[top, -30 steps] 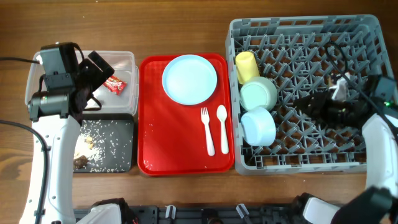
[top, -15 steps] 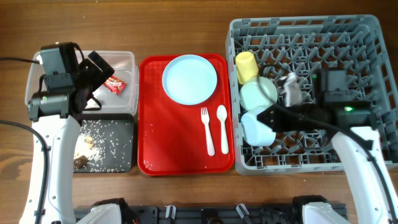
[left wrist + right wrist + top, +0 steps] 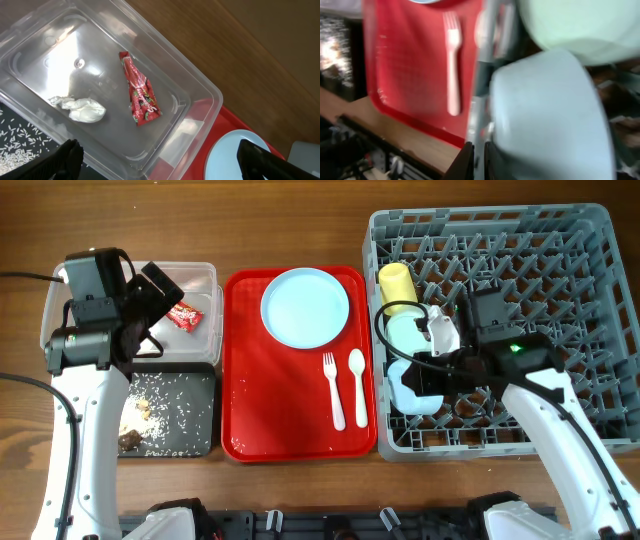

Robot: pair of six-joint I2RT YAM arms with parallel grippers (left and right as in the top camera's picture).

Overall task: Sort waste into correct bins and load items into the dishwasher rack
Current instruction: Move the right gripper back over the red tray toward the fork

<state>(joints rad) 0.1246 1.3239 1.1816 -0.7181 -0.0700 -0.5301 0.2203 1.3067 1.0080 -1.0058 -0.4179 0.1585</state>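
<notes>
My left gripper point(image 3: 157, 310) is open and empty above the clear tub point(image 3: 205, 277). In the left wrist view its fingers point(image 3: 162, 162) are spread wide over the tub point(image 3: 195, 100), which holds the red wrapper point(image 3: 140, 90) and the white tissue point(image 3: 81, 108). My right gripper point(image 3: 415, 375) hovers over the pale blue bowl point(image 3: 408, 392) in the grey rack point(image 3: 490, 220). Its fingers point(image 3: 478, 161) are shut with nothing between them; that view is blurred. The yellow cup point(image 3: 397, 283) and pale green bowl point(image 3: 412, 330) also stand in the rack.
The red tray point(image 3: 280, 400) carries the pale blue plate point(image 3: 305, 307), white fork point(image 3: 333, 390) and white spoon point(image 3: 358, 383). The black tray point(image 3: 205, 415) at front left holds rice scraps point(image 3: 150, 408). A cable loops over the green bowl.
My right arm has swept left across the rack from its right side to the blue bowl at its left edge. The left arm has not moved.
</notes>
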